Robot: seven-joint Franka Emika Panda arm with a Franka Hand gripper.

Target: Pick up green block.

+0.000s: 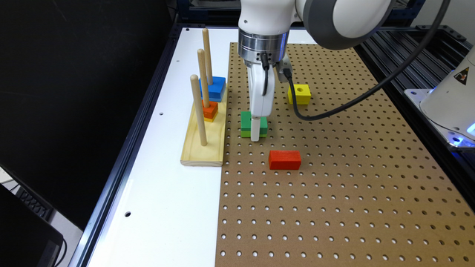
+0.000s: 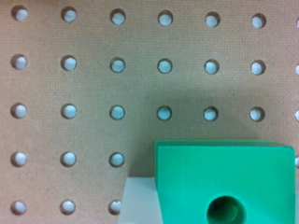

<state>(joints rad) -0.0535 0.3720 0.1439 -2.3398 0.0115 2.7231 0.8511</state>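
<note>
My claw [image 1: 255, 135] is down at the green block [image 1: 246, 124], which sits on the brown pegboard [image 1: 334, 185] between the wooden peg stand [image 1: 204, 148] on the exterior view's left and the yellow block [image 1: 300, 94] farther back on the exterior view's right, with the red block [image 1: 284, 160] lying near it toward the camera. In the wrist view the green block [image 2: 224, 182] shows its flat top and round centre hole, and one pale finger [image 2: 138, 200] stands right against its side; the other side of the block runs off the picture, so I cannot tell whether I am spread around it or already pinching it. The block looks flat on the pegboard, not lifted. I judge the step in hand to be the grasp itself: I have come level with the block and the lift is not yet done. The next move calls for a firm squeeze across the two opposite sides, then a straight rise, keeping the block level so it does not twist out, and staying clear of the peg stand and its tall pegs just beside me.
</note>
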